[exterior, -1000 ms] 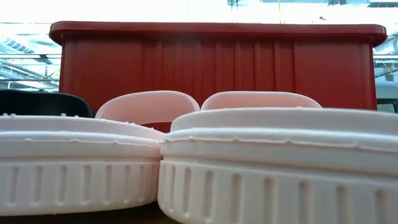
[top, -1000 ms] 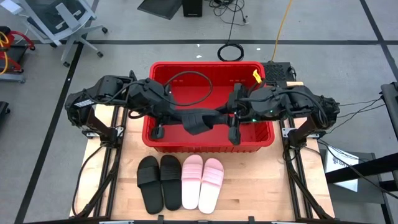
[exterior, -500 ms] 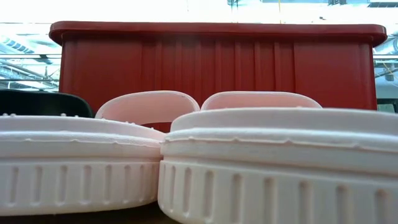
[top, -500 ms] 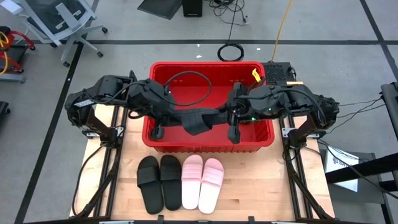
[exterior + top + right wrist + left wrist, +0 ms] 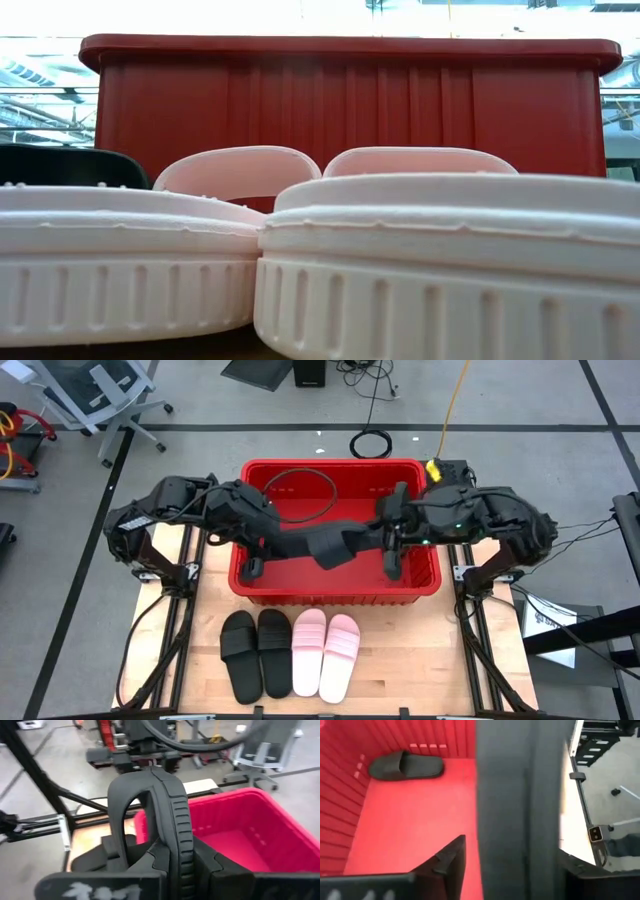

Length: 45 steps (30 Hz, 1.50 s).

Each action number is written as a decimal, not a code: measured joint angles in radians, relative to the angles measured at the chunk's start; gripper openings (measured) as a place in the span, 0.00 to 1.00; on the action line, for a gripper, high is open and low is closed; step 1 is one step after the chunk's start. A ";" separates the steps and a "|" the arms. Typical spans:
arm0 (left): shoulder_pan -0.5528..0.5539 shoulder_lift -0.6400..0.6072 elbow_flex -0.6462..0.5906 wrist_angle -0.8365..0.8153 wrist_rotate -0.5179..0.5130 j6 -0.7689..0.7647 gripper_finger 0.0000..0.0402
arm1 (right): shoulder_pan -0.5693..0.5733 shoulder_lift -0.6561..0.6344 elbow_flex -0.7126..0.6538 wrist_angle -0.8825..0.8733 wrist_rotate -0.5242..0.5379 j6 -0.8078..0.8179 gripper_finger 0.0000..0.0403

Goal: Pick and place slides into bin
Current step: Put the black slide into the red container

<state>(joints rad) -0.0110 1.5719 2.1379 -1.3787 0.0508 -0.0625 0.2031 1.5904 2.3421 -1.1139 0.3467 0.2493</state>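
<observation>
**Slide held over bin, release pending**

Both arms met over the red bin (image 5: 336, 472) at the table's far side. A black slide (image 5: 333, 546) hung between them above the bin's middle. In the right wrist view the right gripper (image 5: 165, 855) was closed on that slide (image 5: 165, 815), gripping it edge-on, strap arching up. The left gripper (image 5: 276, 546) sat right against the same slide; the left wrist view showed a broad dark slab (image 5: 517, 805) down the middle of the frame, prob. the slide, but whether the left fingers were clamped on it couldn't be told.

One more black slide (image 5: 405, 765) lay flat on the bin floor near a corner.

Four slides waited on the table's near side, in a row, touching: two black (image 5: 256, 650) on the left, two pink (image 5: 326, 650) on the right. The low view showed the pink pair's (image 5: 320, 250) heels close up w/ the bin wall (image 5: 350, 100) behind.

Step in hand, by my read: drop-off of the 2nd slide, roughly a third of the job done. Next move likely calls for opening the fingers so the slide falls inside the walls, then lifting clear of the rim and reaching toward the near row for the next one.
</observation>
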 joint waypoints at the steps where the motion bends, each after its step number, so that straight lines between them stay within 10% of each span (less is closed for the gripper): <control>1: 0.005 0.000 0.000 0.000 -0.005 -0.003 0.51 | 0.000 -0.007 0.000 -0.013 0.017 0.000 0.06; 24: 0.136 -0.143 -0.001 0.135 -0.276 -0.254 0.60 | -0.003 -0.054 -0.010 -0.460 0.454 0.083 0.06; 45: 0.136 -0.195 -0.001 0.278 -0.278 -0.254 0.60 | -0.113 -0.064 -0.544 -0.456 0.777 -0.055 0.06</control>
<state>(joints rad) 0.1249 1.3773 2.1372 -1.1004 -0.2272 -0.3160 0.0898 1.5265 1.7977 -1.5703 1.1236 0.1943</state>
